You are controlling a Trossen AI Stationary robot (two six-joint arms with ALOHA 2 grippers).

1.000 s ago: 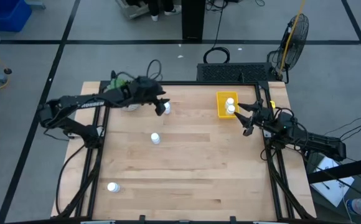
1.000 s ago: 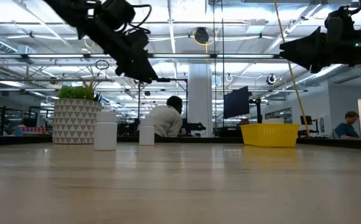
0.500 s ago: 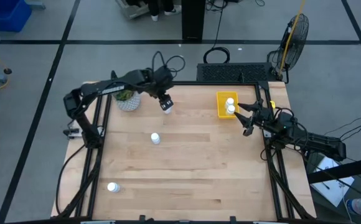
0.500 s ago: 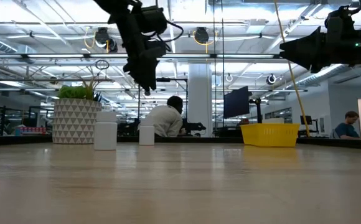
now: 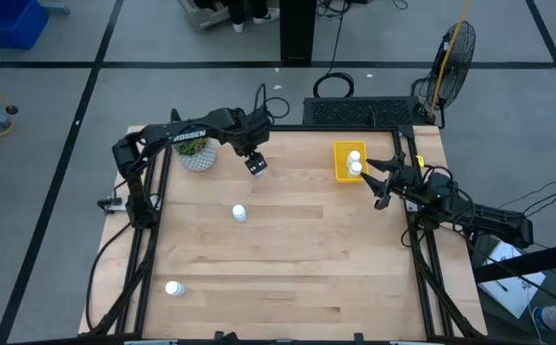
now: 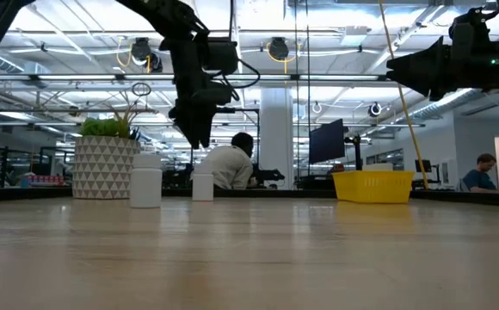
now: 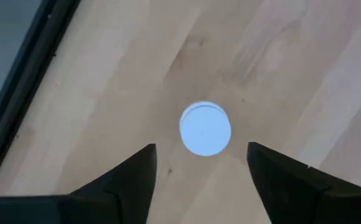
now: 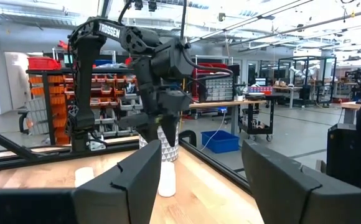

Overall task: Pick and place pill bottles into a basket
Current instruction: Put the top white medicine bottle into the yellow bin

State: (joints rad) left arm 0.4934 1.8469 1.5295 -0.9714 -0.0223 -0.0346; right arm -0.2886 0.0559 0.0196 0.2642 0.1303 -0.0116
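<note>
The left tool (image 5: 255, 164) hung above a pill bottle (image 7: 205, 129) near the far edge of the surface (image 5: 288, 259), its fingers (image 7: 127, 180) spread wide to either side of the white cap and holding nothing. A plant pot (image 5: 196, 154) stood just beside it. Two more bottles (image 5: 240, 213) stood loose on the wood, one mid-surface, one (image 5: 173, 287) by the near left corner. The yellow basket (image 5: 341, 164) held two bottles (image 5: 355, 161). Beside it the right tool (image 5: 382, 182) waited, open and empty.

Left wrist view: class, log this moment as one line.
left gripper: open, above small white cylindrical pill bottle | right gripper: open, beside shallow yellow plastic basket
</note>
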